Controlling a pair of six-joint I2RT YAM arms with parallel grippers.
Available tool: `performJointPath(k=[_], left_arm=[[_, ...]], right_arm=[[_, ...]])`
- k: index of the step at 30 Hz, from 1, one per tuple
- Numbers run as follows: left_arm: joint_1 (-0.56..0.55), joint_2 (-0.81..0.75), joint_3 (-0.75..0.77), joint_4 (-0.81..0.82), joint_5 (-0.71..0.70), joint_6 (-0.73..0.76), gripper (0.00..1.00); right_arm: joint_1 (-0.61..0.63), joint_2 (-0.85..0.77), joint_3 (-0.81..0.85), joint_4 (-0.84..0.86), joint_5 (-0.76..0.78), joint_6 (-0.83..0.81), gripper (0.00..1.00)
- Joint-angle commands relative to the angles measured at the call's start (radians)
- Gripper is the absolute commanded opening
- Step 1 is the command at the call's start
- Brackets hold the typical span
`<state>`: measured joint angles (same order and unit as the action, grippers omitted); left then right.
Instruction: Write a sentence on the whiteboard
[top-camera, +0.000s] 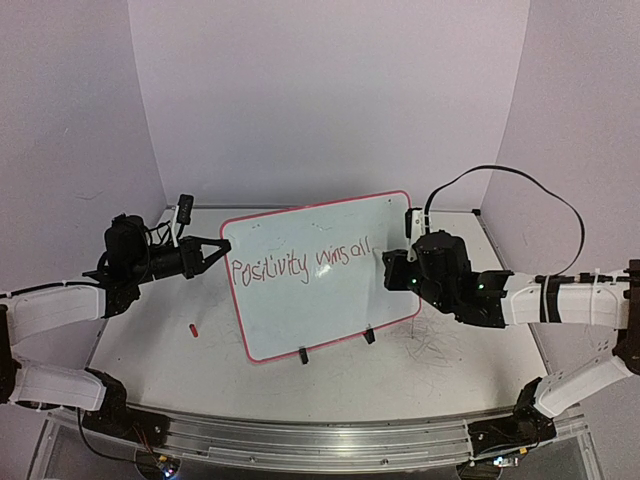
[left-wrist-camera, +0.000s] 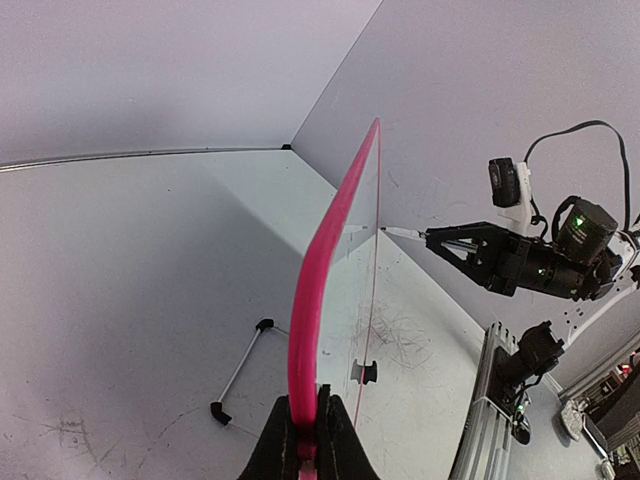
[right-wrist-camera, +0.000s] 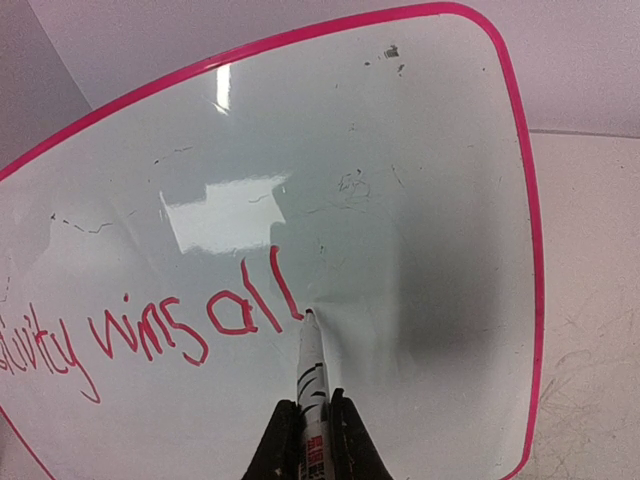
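Note:
The whiteboard (top-camera: 330, 300) stands tilted on two black clip feet at the table's middle. The sentence (top-camera: 300, 265) in red reads "Positivity wins all"; its end "wins all" (right-wrist-camera: 190, 325) shows in the right wrist view. My left gripper (top-camera: 218, 247) is shut on the board's pink left rim (left-wrist-camera: 305, 320), seen edge-on in the left wrist view. My right gripper (top-camera: 392, 270) is shut on a white marker (right-wrist-camera: 312, 385). The marker's red tip touches the board (right-wrist-camera: 420, 200) at the foot of the last "l".
A small red marker cap (top-camera: 193, 329) lies on the table left of the board. A thin stand bar with black ends (left-wrist-camera: 240, 368) lies behind the board. Old scribbles (top-camera: 435, 345) mark the table at the right. An aluminium rail (top-camera: 320, 440) runs along the near edge.

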<state>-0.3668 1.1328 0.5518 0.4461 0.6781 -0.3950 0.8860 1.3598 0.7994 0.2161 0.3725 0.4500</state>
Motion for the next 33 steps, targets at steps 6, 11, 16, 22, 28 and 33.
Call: performJointPath(k=[6, 11, 16, 22, 28, 33], left_arm=[[-0.012, 0.004, 0.01, -0.008, 0.0, 0.056, 0.0], [-0.012, 0.004, 0.013, -0.008, 0.001, 0.055, 0.0], [-0.012, 0.001, 0.01, -0.008, 0.001, 0.054, 0.0], [-0.012, 0.003, 0.011, -0.007, 0.001, 0.054, 0.0], [-0.012, 0.0, 0.01, -0.008, 0.0, 0.054, 0.0], [-0.012, -0.002, 0.008, -0.008, -0.001, 0.054, 0.0]], right_arm=[[-0.003, -0.016, -0.017, 0.017, 0.009, 0.002, 0.0], [-0.003, -0.005, -0.009, 0.017, 0.011, 0.007, 0.0], [-0.002, 0.001, -0.003, 0.02, 0.015, 0.003, 0.0], [-0.002, 0.023, 0.01, 0.03, 0.028, -0.004, 0.0], [-0.003, 0.082, 0.04, 0.034, 0.049, -0.01, 0.0], [-0.001, 0.03, 0.033, 0.031, 0.044, -0.001, 0.0]])
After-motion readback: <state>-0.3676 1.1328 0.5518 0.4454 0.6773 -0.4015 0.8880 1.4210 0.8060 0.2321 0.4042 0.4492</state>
